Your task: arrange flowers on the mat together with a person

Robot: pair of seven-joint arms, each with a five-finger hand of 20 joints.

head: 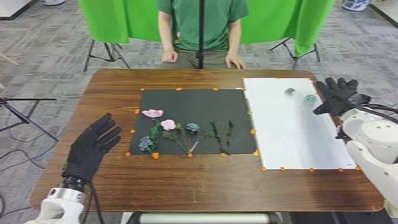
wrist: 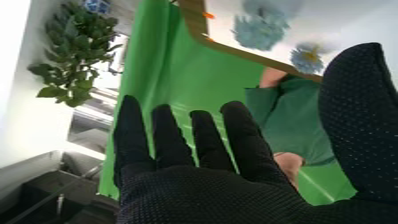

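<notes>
OK, our right hand (head: 338,96) is released, empty; teal flower (head: 310,98) sits at its 9 o'clock on the white sheet (head: 302,135). Likely light, crushable; we'd pinch below the petals.

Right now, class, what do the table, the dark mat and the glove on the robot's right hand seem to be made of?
Table: wood, smooth-looking, shown by its brown, streaky grain.
Dark mat: perhaps felt, card or thin foam; it looks flat and dull, which leaves that open.
Right hand: its glove seems to be matte black fabric, with a fine dotted texture.
</notes>
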